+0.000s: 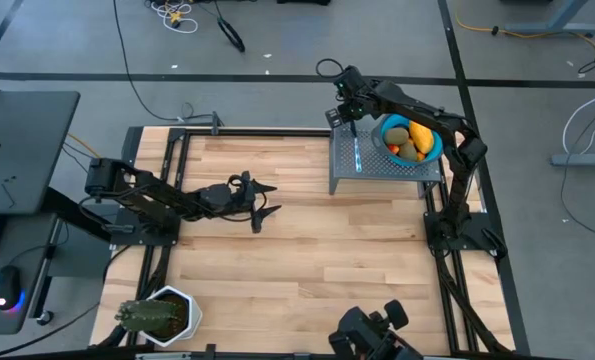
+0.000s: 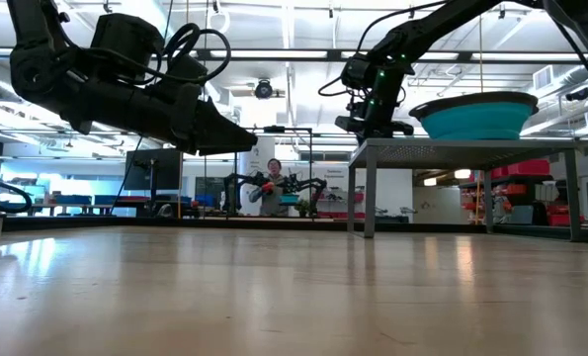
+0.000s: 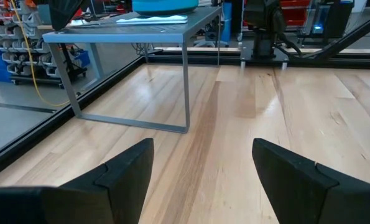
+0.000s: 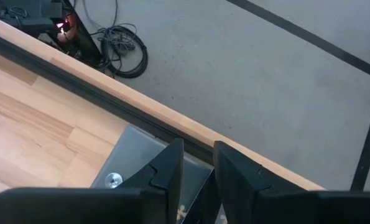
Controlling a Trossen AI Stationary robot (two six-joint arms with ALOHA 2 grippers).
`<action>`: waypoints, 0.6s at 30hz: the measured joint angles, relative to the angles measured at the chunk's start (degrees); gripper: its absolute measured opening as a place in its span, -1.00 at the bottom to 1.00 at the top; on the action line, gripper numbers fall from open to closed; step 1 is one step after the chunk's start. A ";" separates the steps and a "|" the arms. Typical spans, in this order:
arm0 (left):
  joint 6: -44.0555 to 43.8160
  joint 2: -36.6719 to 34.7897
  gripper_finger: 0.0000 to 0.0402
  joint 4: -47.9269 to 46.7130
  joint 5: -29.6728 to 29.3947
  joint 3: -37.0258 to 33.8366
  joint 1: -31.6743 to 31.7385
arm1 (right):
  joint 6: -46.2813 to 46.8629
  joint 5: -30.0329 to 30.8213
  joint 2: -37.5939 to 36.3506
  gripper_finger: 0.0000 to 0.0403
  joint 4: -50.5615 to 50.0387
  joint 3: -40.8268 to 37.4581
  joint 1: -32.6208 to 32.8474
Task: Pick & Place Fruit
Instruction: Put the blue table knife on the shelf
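Fruit (image 1: pixel 409 140) lies piled in the teal bowl (image 1: pixel 432 152) on the grey stand (image 1: pixel 362 160). Right gripper (image 1: pixel 349 112), fingers narrowly parted and empty, hangs over the stand's far corner, just beside the bowl. Left gripper (image 1: pixel 260 200), open and empty, waits well apart from the stand.

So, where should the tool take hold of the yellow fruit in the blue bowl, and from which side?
Probably from straight above, closing across the short middle of the yellow fruit. It lies on top of the pile in the blue bowl on the grey stand, and the bowl's rim blocks a sideways approach. The right tool is nearest, beside the bowl.
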 joint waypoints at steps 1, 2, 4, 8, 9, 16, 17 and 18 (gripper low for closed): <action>-0.02 0.00 0.39 -0.02 0.00 0.00 0.02 | 0.00 0.00 0.00 -0.51 -0.14 0.00 0.02; -0.02 0.00 0.39 0.00 0.00 0.00 0.02 | 0.00 0.00 -0.02 -0.51 -0.27 0.00 0.04; -0.02 0.00 0.39 0.00 0.00 0.00 0.01 | 0.02 0.02 -0.02 -0.51 -0.51 0.02 0.12; 0.09 0.00 0.39 -0.01 0.00 0.00 0.00 | -0.97 0.08 -1.02 -0.51 -1.08 -0.22 0.27; 0.11 0.00 0.39 0.00 0.00 0.00 0.00 | -1.11 0.72 -1.46 -0.51 -0.91 -0.29 0.28; 0.13 0.00 0.39 0.00 -0.14 -0.02 0.00 | -0.39 1.25 -3.67 -0.51 2.75 -0.24 -0.73; 0.11 0.00 0.39 0.00 -0.16 -0.02 0.02 | -0.13 0.76 -3.59 -0.51 2.62 -0.27 -0.86; 0.13 0.00 0.39 0.00 -0.16 -0.02 0.02 | -0.11 0.78 -3.52 -0.51 2.79 -0.28 -0.86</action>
